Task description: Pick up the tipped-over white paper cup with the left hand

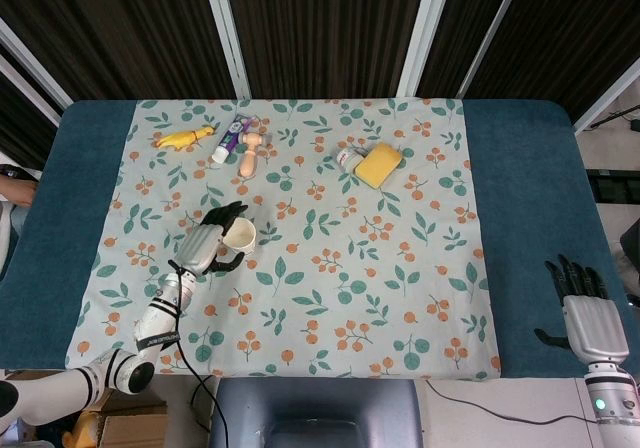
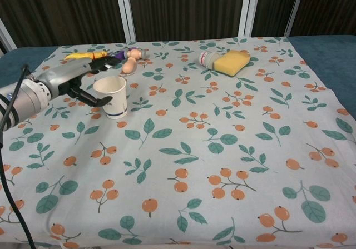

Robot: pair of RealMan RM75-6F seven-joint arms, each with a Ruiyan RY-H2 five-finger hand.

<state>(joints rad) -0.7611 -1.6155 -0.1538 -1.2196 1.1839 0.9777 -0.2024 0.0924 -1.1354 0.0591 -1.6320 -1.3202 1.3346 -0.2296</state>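
The white paper cup point(image 1: 240, 235) point(image 2: 111, 96) stands upright on the leaf-and-berry cloth, mouth up, left of the middle. My left hand point(image 1: 204, 244) point(image 2: 75, 80) is just to its left with its fingers point(image 2: 104, 63) spread behind the rim and its thumb point(image 2: 95, 100) low by the cup's side. A gap shows between the palm and the cup, and nothing is held. My right hand point(image 1: 596, 328) hangs with fingers apart over the table's near right corner, seen only in the head view.
At the back left lie a yellow toy point(image 1: 183, 138) point(image 2: 80, 55), a toothpaste tube point(image 1: 231, 139) and a peach-coloured toy point(image 1: 248, 154) point(image 2: 130, 65). A small bottle point(image 1: 348, 157) point(image 2: 207, 58) and a yellow sponge point(image 1: 379, 165) point(image 2: 232, 63) lie at the back centre. The blue table top point(image 1: 520, 218) borders the cloth.
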